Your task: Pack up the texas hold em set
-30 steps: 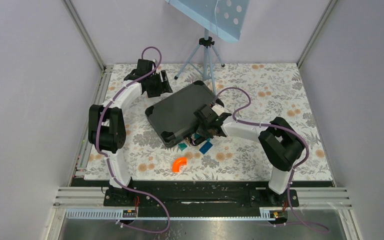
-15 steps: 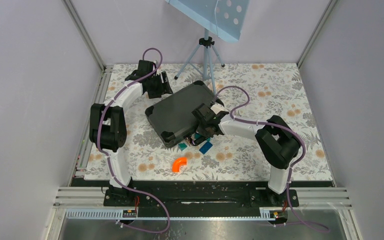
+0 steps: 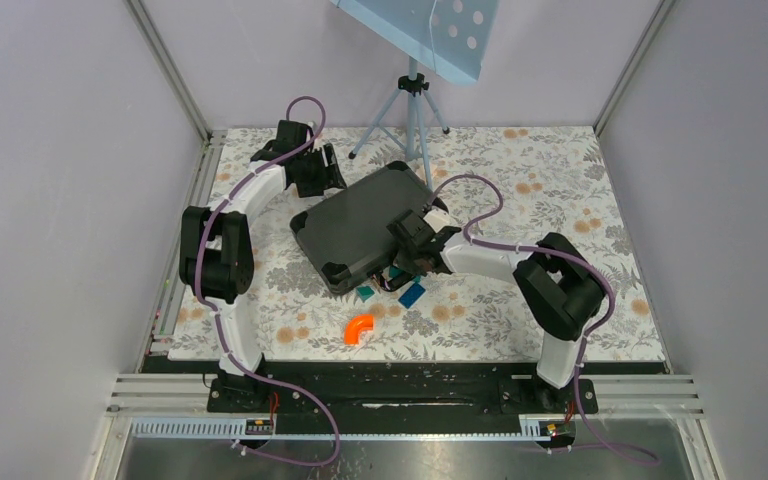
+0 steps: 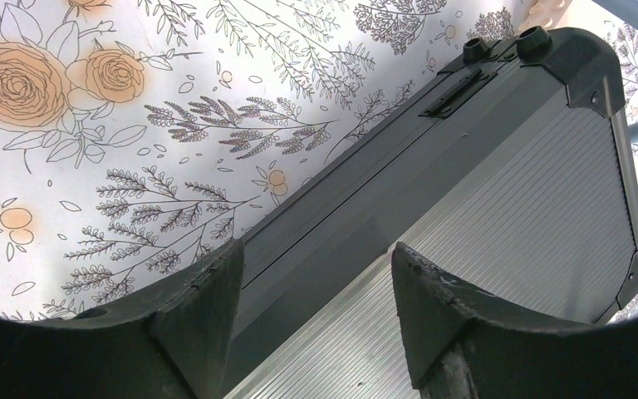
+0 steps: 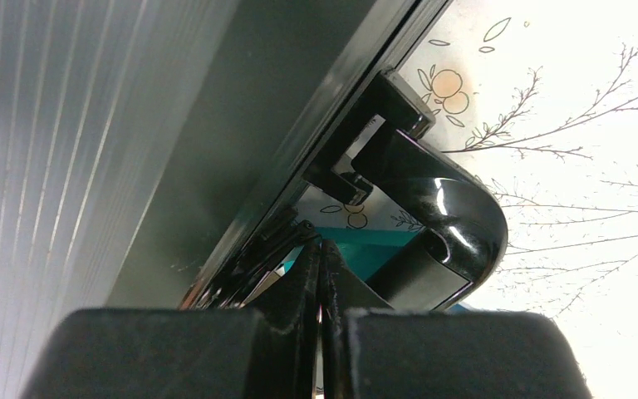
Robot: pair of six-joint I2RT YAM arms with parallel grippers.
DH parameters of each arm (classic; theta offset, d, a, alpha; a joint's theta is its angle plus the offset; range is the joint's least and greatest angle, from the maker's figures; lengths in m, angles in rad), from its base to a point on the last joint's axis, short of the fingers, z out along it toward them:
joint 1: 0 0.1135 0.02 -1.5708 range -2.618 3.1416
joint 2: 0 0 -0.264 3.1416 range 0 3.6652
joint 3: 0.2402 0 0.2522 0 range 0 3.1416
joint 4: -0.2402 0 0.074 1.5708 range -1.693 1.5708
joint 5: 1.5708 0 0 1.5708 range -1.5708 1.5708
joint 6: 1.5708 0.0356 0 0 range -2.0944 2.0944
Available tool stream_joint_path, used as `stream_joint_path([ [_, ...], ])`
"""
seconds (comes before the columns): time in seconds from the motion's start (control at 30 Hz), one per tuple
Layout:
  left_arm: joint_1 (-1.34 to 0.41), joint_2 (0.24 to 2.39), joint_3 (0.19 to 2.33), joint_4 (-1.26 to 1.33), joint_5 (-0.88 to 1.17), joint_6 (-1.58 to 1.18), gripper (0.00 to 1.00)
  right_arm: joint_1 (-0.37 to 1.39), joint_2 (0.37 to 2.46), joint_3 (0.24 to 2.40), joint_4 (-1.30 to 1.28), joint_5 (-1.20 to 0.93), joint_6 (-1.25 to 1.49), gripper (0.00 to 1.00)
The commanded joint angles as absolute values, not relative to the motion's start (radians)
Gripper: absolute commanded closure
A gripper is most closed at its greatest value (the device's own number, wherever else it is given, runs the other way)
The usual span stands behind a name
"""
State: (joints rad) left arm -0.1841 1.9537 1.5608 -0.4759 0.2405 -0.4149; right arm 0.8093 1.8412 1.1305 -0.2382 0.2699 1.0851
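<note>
Lid down, so this looks like the latching step. Briefcase (image 3: 360, 225) lies skewed mid-tabletop. Right fingers (image 5: 322, 262) are clenched and empty at its 5 o'clock edge by the handle (image 5: 453, 220), possibly on a latch. Left fingers (image 3: 328, 175) are released at 11 o'clock. Next move: press the latch home.

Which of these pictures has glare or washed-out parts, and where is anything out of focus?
Right wrist view: the tablecloth is washed out to near white, a bright highlight sits on the glossy handle, and the near jaws are blurred. Left wrist view: a pale sheen lies across the ribbed lid of the case. Top external view: even, soft light.
</note>
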Motion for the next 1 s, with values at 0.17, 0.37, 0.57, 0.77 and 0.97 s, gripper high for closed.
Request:
stream_joint_path([
  [0.17,-0.193,1.959,1.600,-0.438,0.261,-0.399,0.36,0.828,1.922,1.038,-0.099,0.350,1.135,1.00],
  [0.37,-0.198,1.965,1.600,-0.440,0.261,-0.394,0.36,0.835,1.949,1.030,-0.065,0.372,1.144,1.00],
  [0.57,-0.202,1.974,1.604,-0.443,0.262,-0.393,0.36,0.845,1.969,1.003,0.007,0.382,1.151,1.00],
  [0.77,-0.205,1.980,1.604,-0.446,0.261,-0.391,0.37,0.853,1.984,0.978,0.088,0.356,1.155,1.00],
  [0.97,-0.212,1.982,1.605,-0.449,0.257,-0.387,0.37,0.856,1.855,0.916,0.093,0.448,1.109,1.00],
])
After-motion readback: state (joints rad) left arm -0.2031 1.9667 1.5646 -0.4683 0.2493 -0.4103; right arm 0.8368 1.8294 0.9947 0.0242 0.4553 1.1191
